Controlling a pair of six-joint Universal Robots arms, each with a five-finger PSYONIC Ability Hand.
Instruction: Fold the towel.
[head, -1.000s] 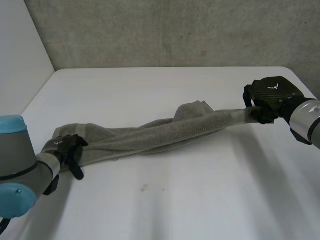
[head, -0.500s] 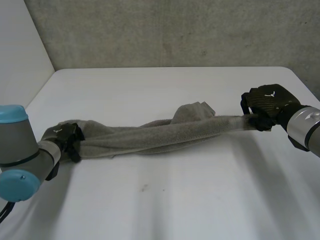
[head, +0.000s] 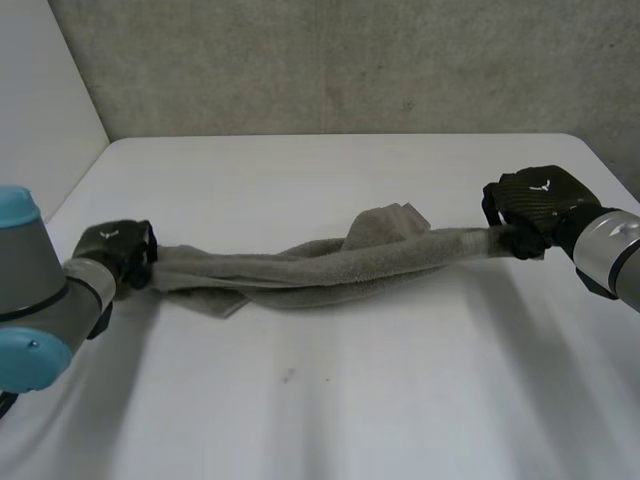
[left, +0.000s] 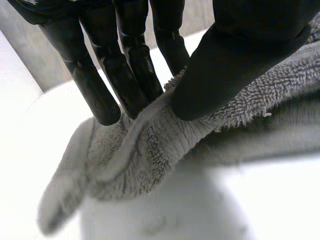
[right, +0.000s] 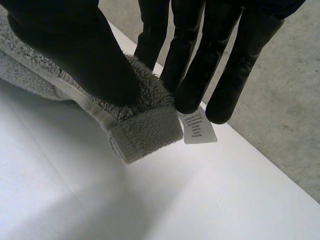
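White table (head: 330, 400) is the biggest thing, and a rough grey wall (head: 350, 60) stands behind its far edge. Next comes the grey towel (head: 330, 265). It runs across the middle of the table, from near the left edge to near the right edge, bunched and twisted like a fat rope. One fold pokes up about halfway along, and a loose flap hangs down near the left end. It is hard to tell if the middle of the towel touches the table or hangs just over it. The twist hides most of the towel's corners.

The left arm (head: 40, 310) is cut off at the side of the head view. The left hand (head: 115, 250) covers the towel's left end. Seen from its wrist, the thumb (left: 225, 75) squeezes the fluffy cloth against the fingers (left: 130, 75), so this hand is grasping the towel.

The right hand (head: 535, 205) has the other end, near the table's right edge. Its thumb presses a hemmed corner against its fingers (right: 195, 75), a tight pinch. A tiny white tag (right: 197, 127) hangs from that corner, right at the fingertips; its print is too small to read
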